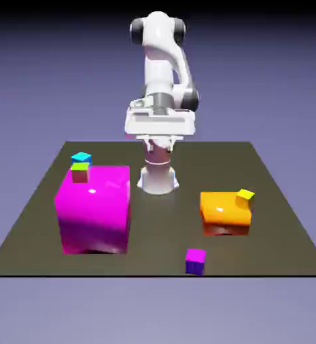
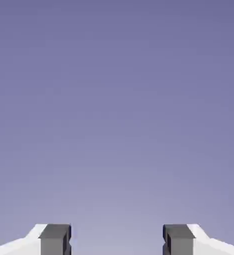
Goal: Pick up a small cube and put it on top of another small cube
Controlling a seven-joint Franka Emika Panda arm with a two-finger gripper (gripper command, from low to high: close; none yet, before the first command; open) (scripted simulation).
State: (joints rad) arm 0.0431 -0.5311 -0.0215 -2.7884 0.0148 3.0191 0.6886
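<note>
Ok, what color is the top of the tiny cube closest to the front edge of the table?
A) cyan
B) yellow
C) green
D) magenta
D: the exterior view shows the small cube by the table's front edge with a magenta top.

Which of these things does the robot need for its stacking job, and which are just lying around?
For the job:
- small magenta-topped cube
- small yellow cube
- gripper, open

Just there:
- big magenta block
- orange block
- cyan-topped small cube
- green-topped small cube
</note>
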